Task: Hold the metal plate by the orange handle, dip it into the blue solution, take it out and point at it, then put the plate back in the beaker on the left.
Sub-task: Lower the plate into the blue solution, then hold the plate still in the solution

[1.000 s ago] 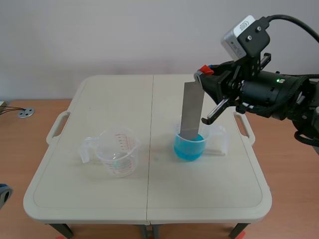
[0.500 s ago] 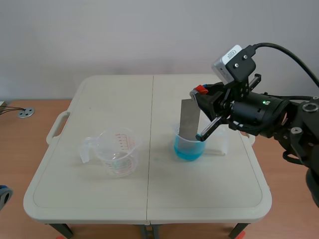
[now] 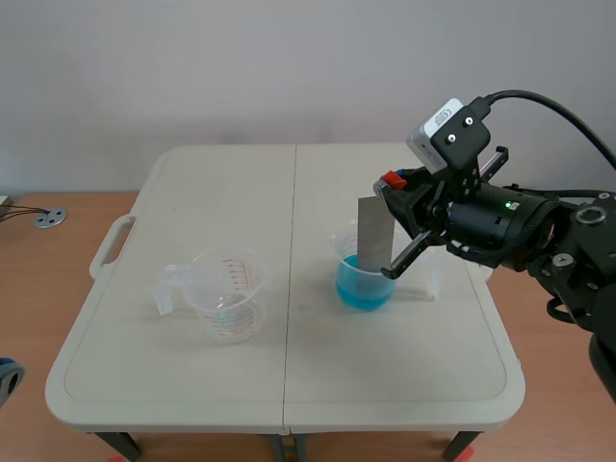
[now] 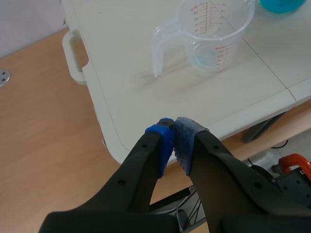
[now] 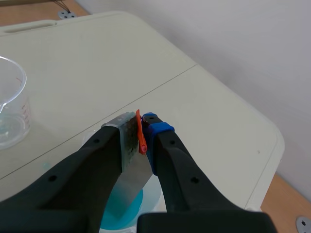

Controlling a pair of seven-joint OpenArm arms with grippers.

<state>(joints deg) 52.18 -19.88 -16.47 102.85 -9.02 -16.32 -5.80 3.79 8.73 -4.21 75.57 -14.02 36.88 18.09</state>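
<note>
My right gripper (image 3: pixel 394 189) is shut on the orange handle (image 5: pixel 141 132) at the top of the metal plate (image 3: pixel 374 234). The plate hangs upright with its lower end inside the beaker of blue solution (image 3: pixel 364 272) on the right half of the table. In the right wrist view the plate (image 5: pixel 132 162) runs down from my gripper (image 5: pixel 137 130) into the blue liquid (image 5: pixel 121 211). The empty clear beaker (image 3: pixel 225 293) stands on the left half of the table. My left gripper (image 4: pixel 174 128) is shut on nothing, low off the table's front left corner, with the clear beaker (image 4: pixel 212 33) ahead of it.
The white folding table (image 3: pixel 164 385) has carry handles on both sides and a seam down its middle. A wooden tabletop lies under my left gripper. A small metal disc (image 3: pixel 49 218) sits on the wooden tabletop at far left.
My right arm has come down, lowering the plate deeper into the blue beaker. The left arm has not moved.
</note>
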